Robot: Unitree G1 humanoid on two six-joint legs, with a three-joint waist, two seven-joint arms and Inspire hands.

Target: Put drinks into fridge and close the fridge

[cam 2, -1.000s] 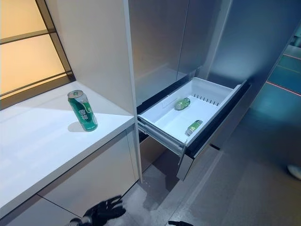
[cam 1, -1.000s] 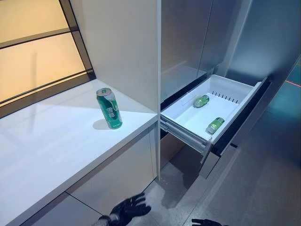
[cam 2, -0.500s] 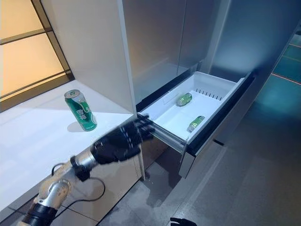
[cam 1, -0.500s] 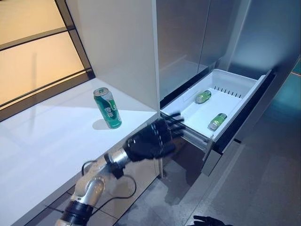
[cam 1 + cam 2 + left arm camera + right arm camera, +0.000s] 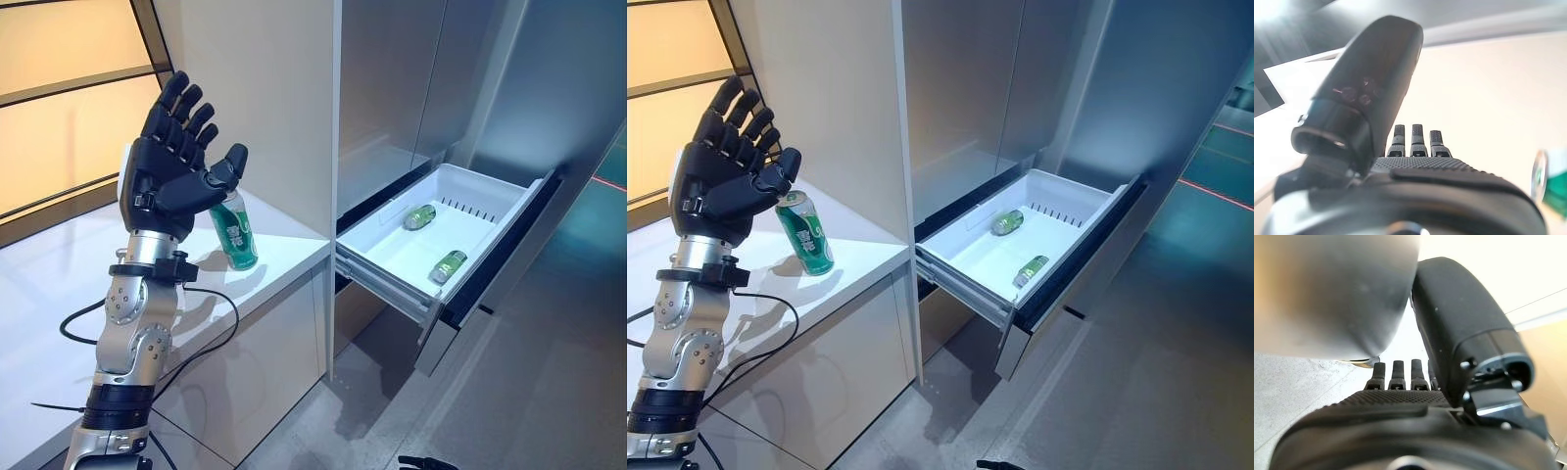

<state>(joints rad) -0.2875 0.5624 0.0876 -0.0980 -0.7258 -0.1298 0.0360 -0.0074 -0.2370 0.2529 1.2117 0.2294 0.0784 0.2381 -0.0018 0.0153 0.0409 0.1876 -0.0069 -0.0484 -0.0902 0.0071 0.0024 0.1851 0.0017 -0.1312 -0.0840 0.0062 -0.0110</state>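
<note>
A green drink can (image 5: 236, 233) stands upright on the white counter (image 5: 289, 247); it also shows at the edge of the left wrist view as the can (image 5: 1551, 182). My left hand (image 5: 168, 171) is raised just in front of the can, open with fingers spread and thumb out, apart from it. The fridge drawer (image 5: 493, 183) is pulled out. Two green drinks lie inside, one at the back (image 5: 419, 215) and one nearer the front (image 5: 448, 265). My right hand (image 5: 1400, 374) hangs low with straight fingers; only its tip (image 5: 427, 462) shows at the bottom edge.
A tall white side panel (image 5: 265, 98) separates the counter from the steel fridge doors (image 5: 392, 78). A lit window (image 5: 69, 108) runs behind the counter. The drawer's dark front (image 5: 495, 279) juts out over the grey floor (image 5: 549, 392).
My left arm has swung up from below the counter edge to can height, hand open beside the can. The can and the drawer's drinks stay where they were.
</note>
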